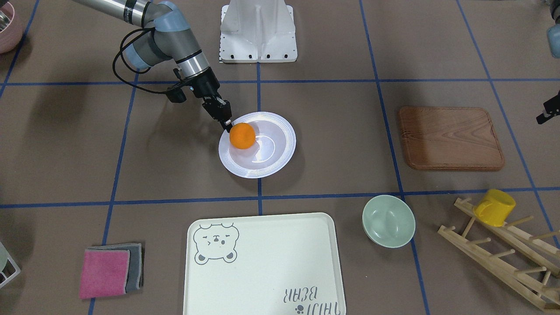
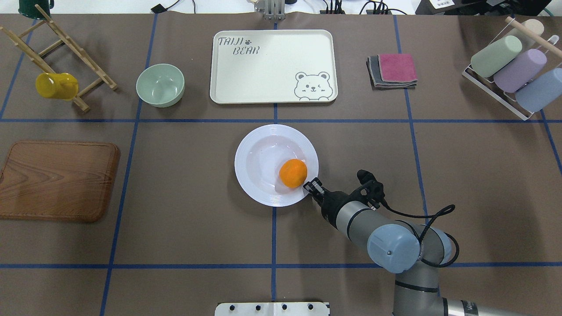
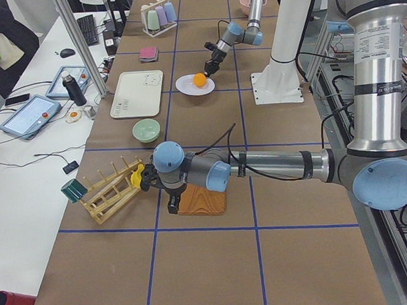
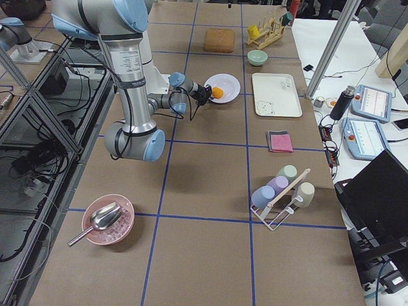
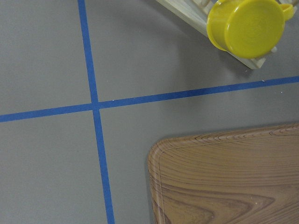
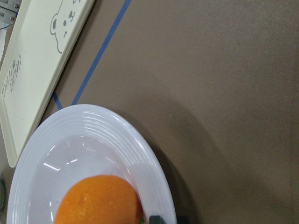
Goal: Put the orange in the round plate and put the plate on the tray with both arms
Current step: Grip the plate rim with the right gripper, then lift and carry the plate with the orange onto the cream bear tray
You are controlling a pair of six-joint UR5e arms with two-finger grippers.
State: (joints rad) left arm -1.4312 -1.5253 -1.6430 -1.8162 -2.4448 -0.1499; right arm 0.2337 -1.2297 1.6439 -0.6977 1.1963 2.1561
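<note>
The orange (image 2: 293, 173) lies inside the white round plate (image 2: 259, 145), off centre towards my right arm; it also shows low in the right wrist view as the orange (image 6: 96, 200). My right gripper (image 2: 312, 184) hangs over the plate's near rim right beside the fruit, its fingers astride the rim and not around the fruit. From the front, the right gripper (image 1: 227, 126) touches the orange's (image 1: 242, 135) edge. The cream bear tray (image 2: 272, 70) lies beyond the plate. My left gripper (image 3: 171, 207) hovers by the wooden board's corner; I cannot tell whether it is open or shut.
A wooden board (image 2: 57, 180) lies at the left, with a pale green bowl (image 2: 160, 84) and a wooden rack with a yellow cup (image 2: 56, 85) beyond it. Folded cloths (image 2: 393, 70) and a rack of pastel cups (image 2: 511, 70) sit at the right.
</note>
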